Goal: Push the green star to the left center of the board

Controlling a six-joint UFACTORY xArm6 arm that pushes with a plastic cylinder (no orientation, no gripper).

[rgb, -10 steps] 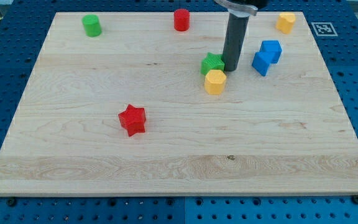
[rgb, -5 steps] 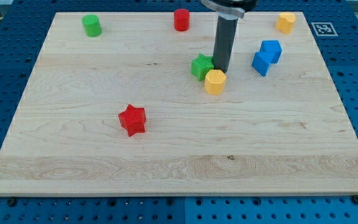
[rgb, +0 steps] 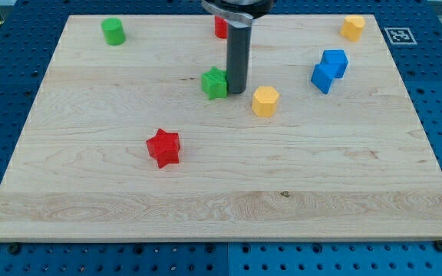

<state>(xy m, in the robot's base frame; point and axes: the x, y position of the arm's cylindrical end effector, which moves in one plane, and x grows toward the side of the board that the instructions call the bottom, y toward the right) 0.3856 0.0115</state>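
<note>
No pincer on rig; rod tip (rgb: 236, 92) touching green star (rgb: 216, 83) on its right side, upper middle of board (rgb: 67, 215). Risk: off-centre contact, star spins or slips off tip. Red star (rgb: 163, 147) below-left, green cylinder (rgb: 113, 31) top left; leftward path looks unobstructed. Yellow block (rgb: 265, 100) just right of tip.

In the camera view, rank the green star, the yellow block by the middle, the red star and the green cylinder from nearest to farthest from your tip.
From my tip:
1. Green star, touching it on the view's left.
2. Yellow block, just to the view's right and slightly lower.
3. Red star, lower left.
4. Green cylinder, far off at the view's top left.
</note>
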